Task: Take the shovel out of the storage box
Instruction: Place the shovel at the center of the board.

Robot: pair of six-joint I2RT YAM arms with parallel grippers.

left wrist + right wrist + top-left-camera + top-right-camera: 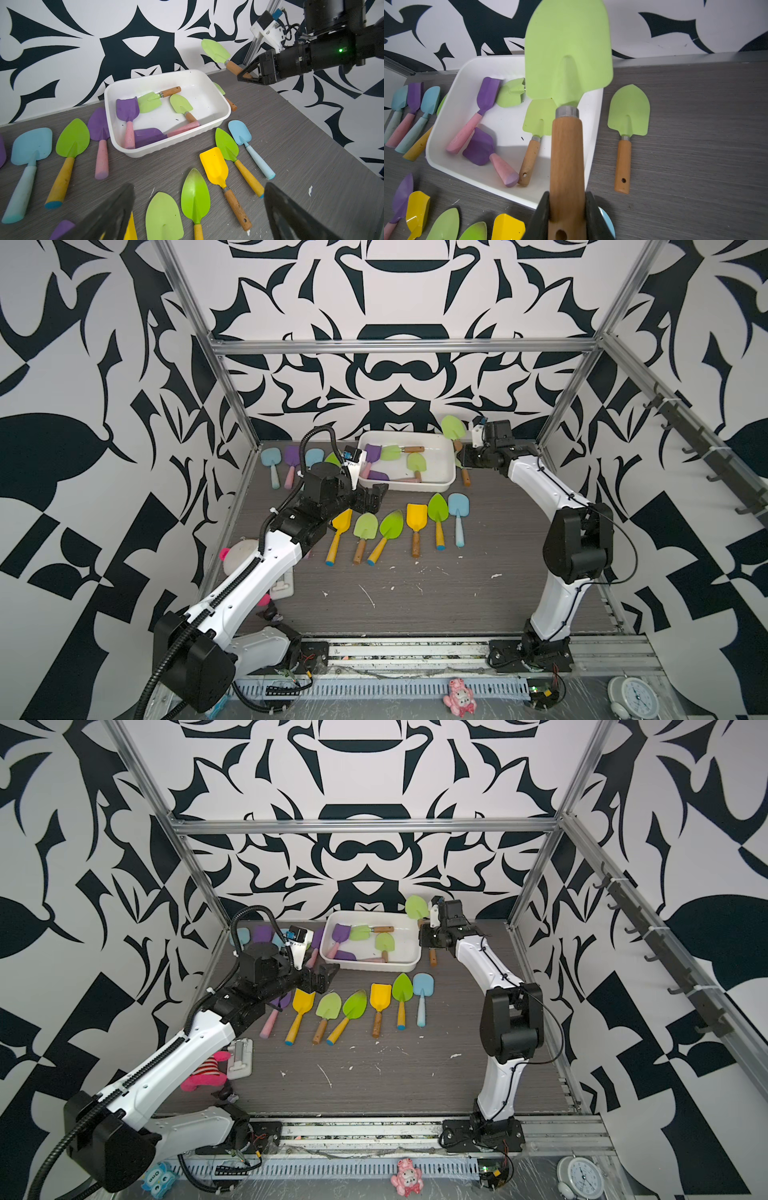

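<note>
Pinching the shovel (568, 62), right hand (566, 201) hovers seemingly beside storage box (508, 126); left hand (198, 187) spread.

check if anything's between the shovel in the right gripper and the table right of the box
One thing: a second light green shovel lies on the table just beside the storage box, near the held shovel in the right gripper. Farther out the table looks bare.

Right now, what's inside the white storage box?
The storage box holds two purple shovels and two green shovels. Anything under their blades is hidden.
</note>
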